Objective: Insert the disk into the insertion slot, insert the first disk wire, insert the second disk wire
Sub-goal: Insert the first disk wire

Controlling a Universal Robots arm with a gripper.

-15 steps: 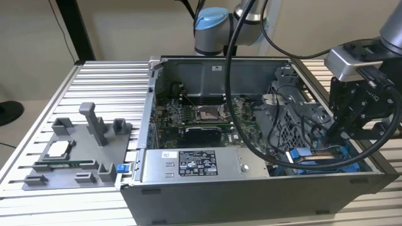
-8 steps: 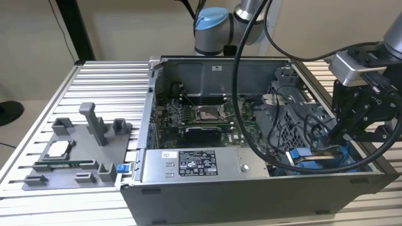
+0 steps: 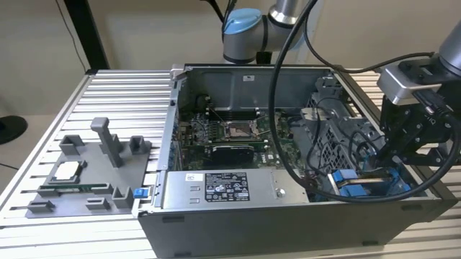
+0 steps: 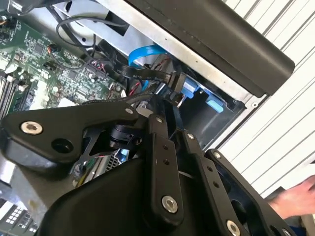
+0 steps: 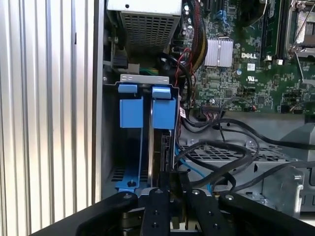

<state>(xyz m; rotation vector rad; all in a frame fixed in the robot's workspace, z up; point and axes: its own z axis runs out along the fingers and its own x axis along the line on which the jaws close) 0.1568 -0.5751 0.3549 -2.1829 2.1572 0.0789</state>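
The disk (image 5: 158, 147) stands on edge in the insertion slot (image 5: 129, 183), its blue carrier tab (image 5: 164, 112) beside a second blue tab. My gripper (image 5: 171, 179) hangs right over the disk's near end, with its black fingers drawn close together. In the second wrist view the gripper (image 4: 165, 101) pinches a black wire whose connector (image 4: 178, 84) sticks out past the fingertips toward the bay. A light blue wire (image 4: 145, 51) loops just behind it. In the exterior view the gripper (image 3: 392, 159) sits low inside the case's right end, above the blue bay (image 3: 353, 186).
The open case holds the motherboard (image 3: 230, 132) and a grey metal box with a white sticker (image 3: 223, 188). Loose black cables (image 5: 221, 152) crowd the space beside the bay. A grey parts fixture (image 3: 86, 178) lies on the ribbed table. A person's hand (image 4: 295, 196) rests outside the case.
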